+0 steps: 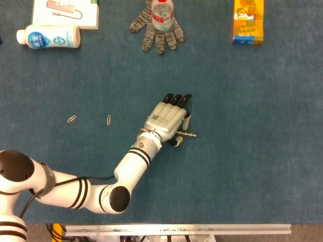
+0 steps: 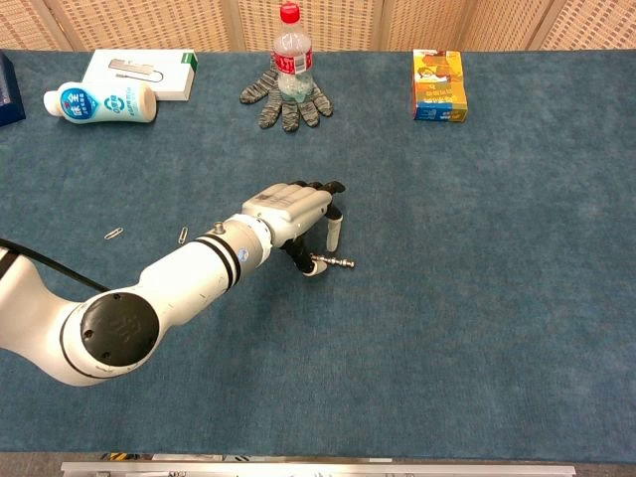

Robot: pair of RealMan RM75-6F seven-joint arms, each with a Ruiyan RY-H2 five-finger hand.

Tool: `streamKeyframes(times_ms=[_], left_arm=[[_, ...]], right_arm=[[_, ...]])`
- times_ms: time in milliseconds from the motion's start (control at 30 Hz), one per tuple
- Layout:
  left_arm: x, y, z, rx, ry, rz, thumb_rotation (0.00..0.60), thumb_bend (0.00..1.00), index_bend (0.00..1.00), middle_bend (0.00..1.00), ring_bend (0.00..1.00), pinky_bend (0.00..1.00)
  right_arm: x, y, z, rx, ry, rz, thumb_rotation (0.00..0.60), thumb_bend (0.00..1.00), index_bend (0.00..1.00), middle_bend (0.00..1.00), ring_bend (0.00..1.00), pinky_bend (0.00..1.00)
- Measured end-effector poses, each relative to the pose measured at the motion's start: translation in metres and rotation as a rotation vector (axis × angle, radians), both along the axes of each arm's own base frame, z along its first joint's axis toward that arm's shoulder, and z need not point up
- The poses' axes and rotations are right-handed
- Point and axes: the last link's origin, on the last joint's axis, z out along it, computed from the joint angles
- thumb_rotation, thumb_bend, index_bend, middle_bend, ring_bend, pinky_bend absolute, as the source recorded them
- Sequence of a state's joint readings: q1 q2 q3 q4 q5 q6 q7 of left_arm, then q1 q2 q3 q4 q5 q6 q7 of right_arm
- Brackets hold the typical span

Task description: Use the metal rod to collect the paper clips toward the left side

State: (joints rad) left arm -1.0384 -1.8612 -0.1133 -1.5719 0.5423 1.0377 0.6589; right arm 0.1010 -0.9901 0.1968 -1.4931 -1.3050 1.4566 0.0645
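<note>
The metal rod (image 1: 185, 134) lies on the blue table cloth, and only its right end sticks out from under my left hand (image 1: 166, 121). The hand is over the rod with three fingers stretched forward, its index finger bent down and its thumb (image 2: 310, 266) down by the rod's left part. I see no closed grip on the rod (image 2: 336, 262). Two paper clips (image 1: 71, 119) (image 1: 108, 120) lie on the cloth well left of the hand; the chest view shows them too (image 2: 114, 234) (image 2: 183, 237). My right hand appears in neither view.
At the back stand a clear bottle (image 2: 289, 55) on a grey knit glove (image 2: 288, 99), an orange box (image 2: 438, 85) to the right, and a white lotion bottle (image 2: 99, 102) and a white-green box (image 2: 139, 72) to the left.
</note>
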Motion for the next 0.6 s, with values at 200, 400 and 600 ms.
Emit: streamKeyframes(times_ms=[200, 400, 600], left_arm=[[-0.004, 0.0009, -0.0051, 0.008, 0.001, 0.006, 0.6, 0.28, 0.47, 0.0, 0.0, 0.0], [-0.0078, 0.0023, -0.0082, 0.009, 0.012, 0.011, 0.6, 0.28, 0.47, 0.0, 0.0, 0.0], [-0.0079, 0.0019, -0.0083, 0.01, 0.012, 0.01, 0.6, 0.28, 0.48, 0.0, 0.0, 0.0]], right_arm=[[-0.0013, 0.0014, -0.0004, 0.002, 0.001, -0.007, 0.6, 0.0, 0.31, 0.06, 0.0, 0.0], [-0.003, 0.0007, -0.0016, 0.006, -0.003, -0.011, 0.6, 0.0, 0.31, 0.06, 0.0, 0.0], [-0.0037, -0.0004, -0.0029, 0.008, -0.006, -0.012, 0.6, 0.0, 0.31, 0.06, 0.0, 0.0]])
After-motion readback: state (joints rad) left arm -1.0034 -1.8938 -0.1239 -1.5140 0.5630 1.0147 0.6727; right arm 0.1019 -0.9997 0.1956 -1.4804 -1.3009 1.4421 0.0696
